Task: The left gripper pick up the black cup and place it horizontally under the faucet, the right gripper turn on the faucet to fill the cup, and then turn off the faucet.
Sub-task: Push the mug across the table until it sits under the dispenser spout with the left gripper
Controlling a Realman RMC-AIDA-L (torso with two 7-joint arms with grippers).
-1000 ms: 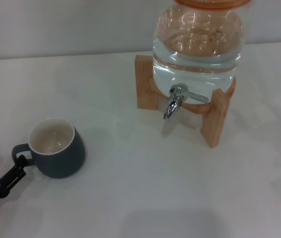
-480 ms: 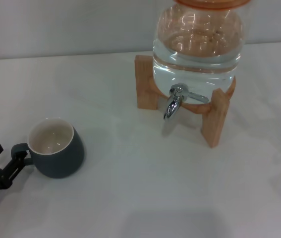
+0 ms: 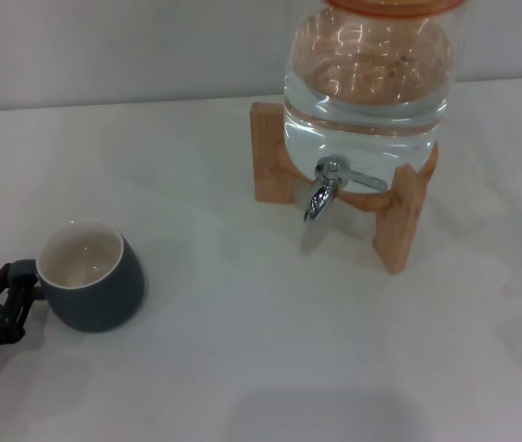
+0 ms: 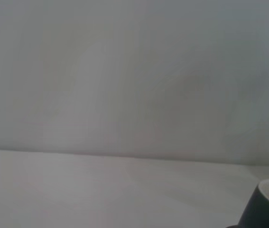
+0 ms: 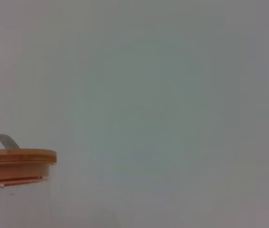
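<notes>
The black cup (image 3: 90, 281), dark grey with a cream inside, is upright at the table's left, its handle (image 3: 21, 273) pointing left. My left gripper (image 3: 14, 290) comes in from the left edge and is closing on that handle. The cup's rim also shows in the left wrist view (image 4: 267, 206). The chrome faucet (image 3: 323, 191) with its short lever sticks out of the clear water jar (image 3: 366, 92) at the back right, far from the cup. No water runs from it. My right gripper is out of view.
The jar rests on a wooden stand (image 3: 397, 221) with two legs toward me. The jar's orange-brown lid shows in the right wrist view (image 5: 15, 164). The white table (image 3: 242, 368) stretches between cup and stand. A pale wall stands behind.
My left gripper has closed in from the lower left onto the cup's handle. The cup has shifted a little to the left. The faucet is unchanged.
</notes>
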